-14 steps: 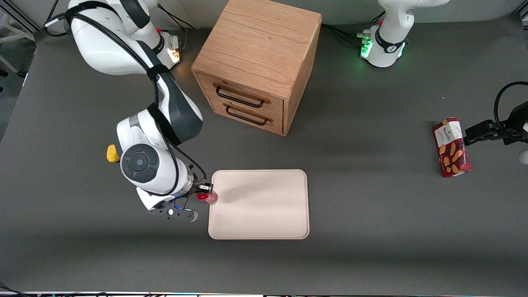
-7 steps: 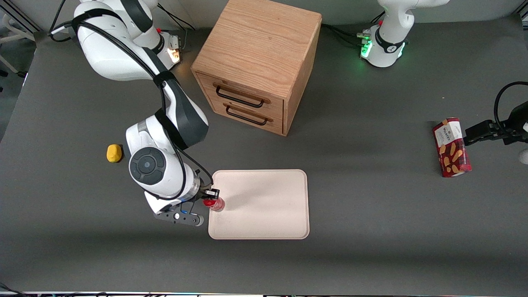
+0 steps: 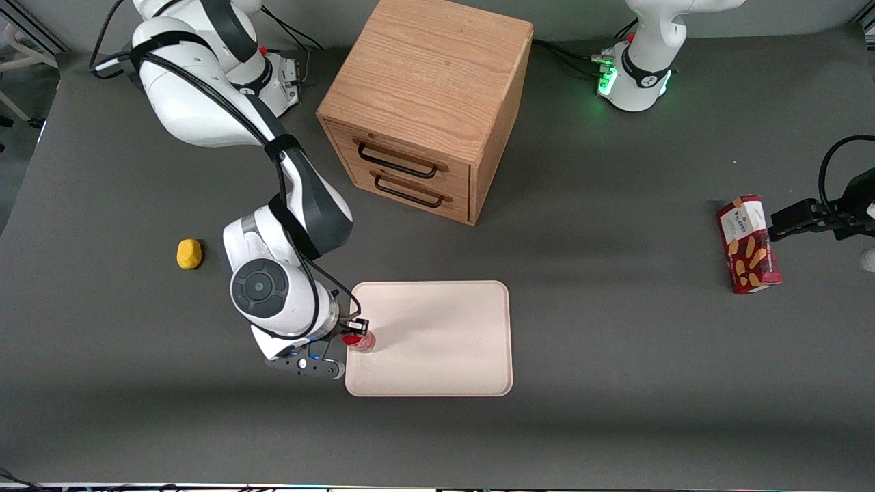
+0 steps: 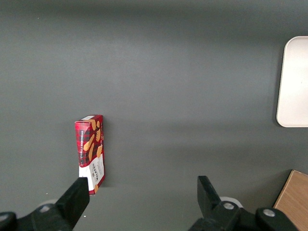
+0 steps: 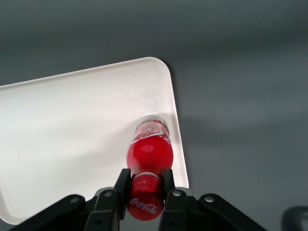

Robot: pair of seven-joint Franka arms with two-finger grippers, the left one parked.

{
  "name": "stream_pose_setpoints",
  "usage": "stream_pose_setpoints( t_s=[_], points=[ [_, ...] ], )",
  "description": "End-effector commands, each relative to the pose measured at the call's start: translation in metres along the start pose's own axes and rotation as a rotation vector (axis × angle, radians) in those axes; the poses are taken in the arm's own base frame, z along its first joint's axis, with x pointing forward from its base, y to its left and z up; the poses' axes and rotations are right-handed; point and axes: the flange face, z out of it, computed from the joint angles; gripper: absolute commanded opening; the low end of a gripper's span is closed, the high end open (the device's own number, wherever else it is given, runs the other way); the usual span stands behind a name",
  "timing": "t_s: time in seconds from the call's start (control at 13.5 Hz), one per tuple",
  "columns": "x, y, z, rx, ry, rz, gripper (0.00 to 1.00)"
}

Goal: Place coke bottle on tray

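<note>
In the front view the gripper point(image 3: 357, 333) sat in the lower left-centre of the frame, over the tray's point(image 3: 437, 355) edge toward the working arm's end of the table; its fingers point(image 5: 121, 188) were closed narrowly on the neck of the coke bottle point(image 3: 360, 340), just under the red cap; the wrist view showed the bottle point(image 5: 150, 150) hanging upright between them, its base over the tray point(image 5: 72, 134) surface just inside the rim, though contact with the tray could not be told; a wooden drawer cabinet point(image 3: 427, 102) stood at upper centre; a yellow lump point(image 3: 188, 253) lay at mid-left; a red biscuit box point(image 3: 748, 244) lay at the right edge.
</note>
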Motion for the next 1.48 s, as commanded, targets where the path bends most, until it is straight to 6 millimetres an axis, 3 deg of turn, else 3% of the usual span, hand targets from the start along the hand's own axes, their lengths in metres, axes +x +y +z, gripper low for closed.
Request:
stream_pose_setpoints(
  t_s=[0.0,0.15,0.22,0.3,0.37,0.59,0.74,0.89,1.19,1.41],
  points=[
    [-0.001,-0.006,0.007,-0.006,0.034,0.007,0.00],
    [-0.001,-0.006,0.006,-0.006,0.034,0.013,0.00],
    [0.000,-0.005,0.003,-0.006,0.038,0.016,0.57],
    [-0.001,-0.005,-0.007,0.001,0.046,0.016,0.91],
    [-0.002,-0.003,-0.022,0.005,0.058,0.014,1.00],
    [-0.020,0.012,-0.075,-0.041,0.000,0.015,1.00],
    [-0.035,0.031,-0.134,-0.051,-0.012,0.023,1.00],
    [-0.055,0.050,-0.179,-0.089,-0.047,0.033,1.00],
    [-0.088,0.102,-0.248,-0.128,-0.132,0.039,1.00],
    [-0.103,0.158,-0.293,-0.139,-0.164,-0.013,1.00]
  ],
)
